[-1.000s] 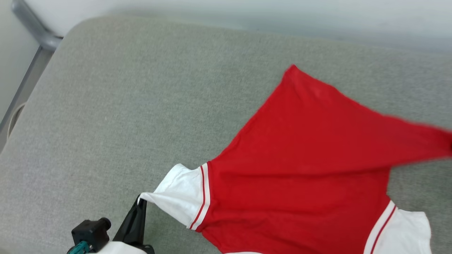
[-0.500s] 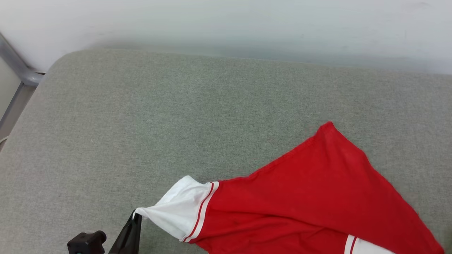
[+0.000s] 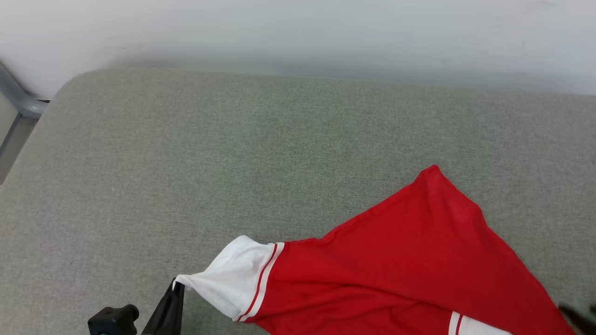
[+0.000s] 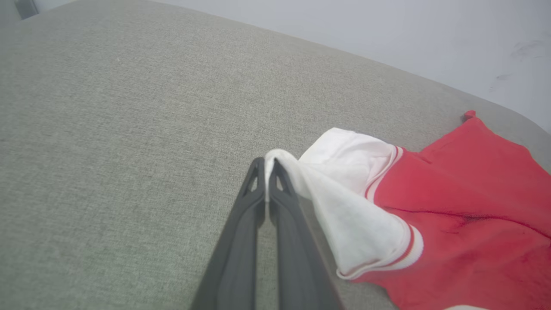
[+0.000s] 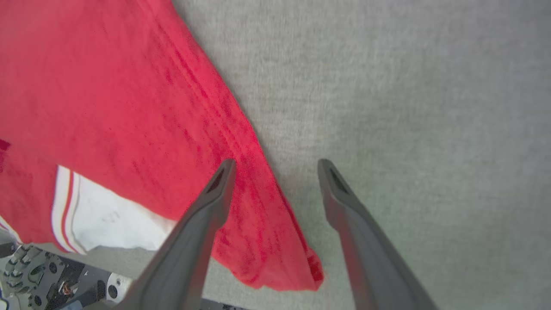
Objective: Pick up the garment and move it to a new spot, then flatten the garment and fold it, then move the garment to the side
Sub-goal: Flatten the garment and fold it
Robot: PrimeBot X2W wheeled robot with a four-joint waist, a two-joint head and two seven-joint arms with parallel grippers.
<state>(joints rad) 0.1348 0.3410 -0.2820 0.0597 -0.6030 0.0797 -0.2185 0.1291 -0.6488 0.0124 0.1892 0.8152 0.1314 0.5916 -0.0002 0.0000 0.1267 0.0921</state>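
The garment (image 3: 396,260) lies rumpled at the near right of the grey pad (image 3: 233,139). My left gripper (image 4: 267,166) pinches the tip of 1 white sleeve (image 4: 344,206). My right gripper (image 5: 276,164) hangs spread above the red hem at the pad's near edge, holding nothing. On 1 thin hold, I judge a pull could slip the sleeve free or bunch the cloth.

left hand (image 4: 267,161) pinched, right hand (image 5: 276,163) (spread)
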